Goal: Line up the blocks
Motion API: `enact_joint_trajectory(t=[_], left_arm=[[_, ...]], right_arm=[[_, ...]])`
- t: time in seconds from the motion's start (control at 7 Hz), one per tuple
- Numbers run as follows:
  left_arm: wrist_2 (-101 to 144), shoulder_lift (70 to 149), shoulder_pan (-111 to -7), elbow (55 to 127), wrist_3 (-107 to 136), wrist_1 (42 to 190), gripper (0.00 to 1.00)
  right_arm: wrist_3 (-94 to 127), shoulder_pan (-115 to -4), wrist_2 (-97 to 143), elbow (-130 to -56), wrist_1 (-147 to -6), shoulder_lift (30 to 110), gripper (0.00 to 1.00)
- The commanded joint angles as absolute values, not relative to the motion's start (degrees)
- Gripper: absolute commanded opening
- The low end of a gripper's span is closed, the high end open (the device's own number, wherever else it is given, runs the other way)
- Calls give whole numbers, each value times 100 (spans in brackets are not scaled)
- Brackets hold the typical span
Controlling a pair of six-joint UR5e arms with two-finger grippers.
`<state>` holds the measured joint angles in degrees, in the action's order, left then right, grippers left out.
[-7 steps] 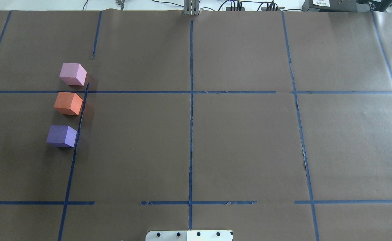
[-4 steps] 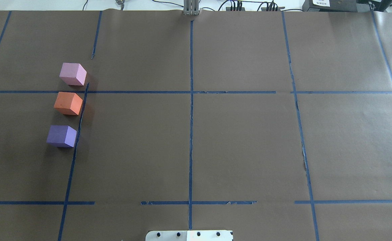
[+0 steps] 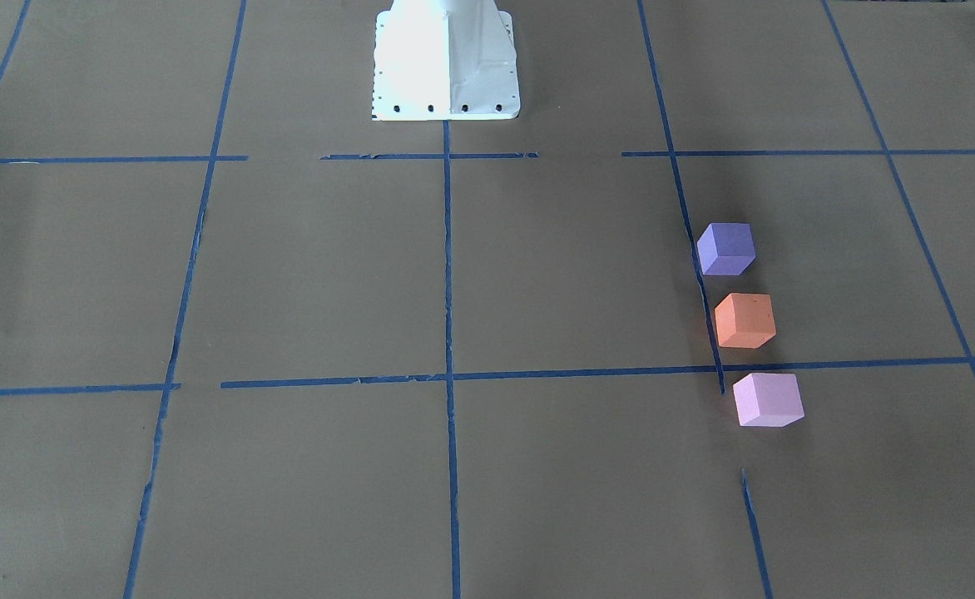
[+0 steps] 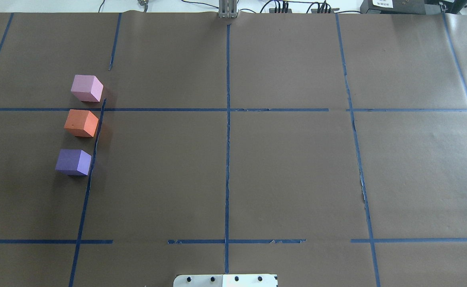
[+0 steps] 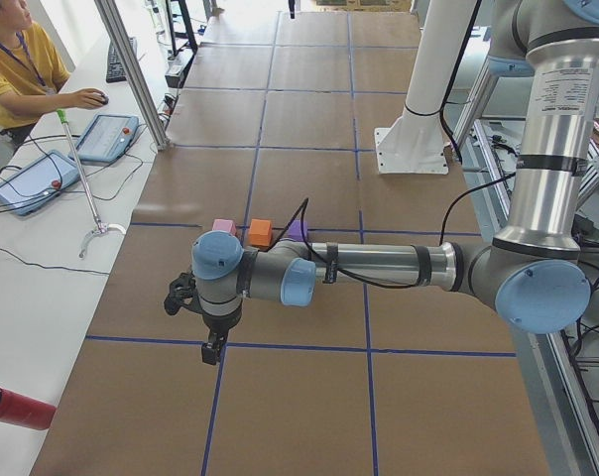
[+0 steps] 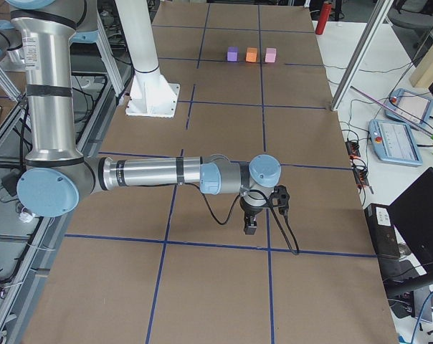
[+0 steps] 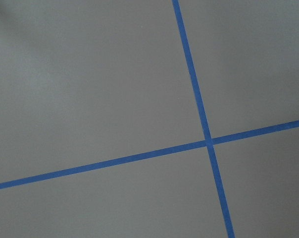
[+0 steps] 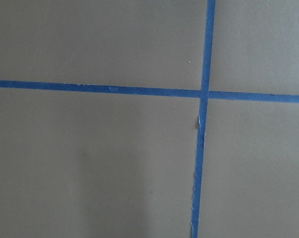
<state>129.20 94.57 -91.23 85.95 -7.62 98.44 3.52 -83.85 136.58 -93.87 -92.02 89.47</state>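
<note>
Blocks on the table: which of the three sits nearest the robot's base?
The dark purple block, at the row's end toward the robot's base. The orange block sits in the middle; the pale pink block lies farthest out.

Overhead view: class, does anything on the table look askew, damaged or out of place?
The pink block, orange block and purple block sit upright in a neat, slightly slanted row, not touching. Only the blue tape looks worn: frayed along one right-side line, with gaps elsewhere.
</note>
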Motion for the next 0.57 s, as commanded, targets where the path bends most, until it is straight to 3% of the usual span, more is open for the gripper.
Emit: enact_joint_trajectory(t=[0.0, 0.43], left_arm=[[12920, 9457, -9123, 8587, -747, 9844, 100], [12920, 9457, -9123, 8622, -730, 9835, 100]], right_arm=[[352, -8385, 13658, -9387, -9202, 8947, 100], [352, -8385, 13658, -9387, -9202, 8947, 100]])
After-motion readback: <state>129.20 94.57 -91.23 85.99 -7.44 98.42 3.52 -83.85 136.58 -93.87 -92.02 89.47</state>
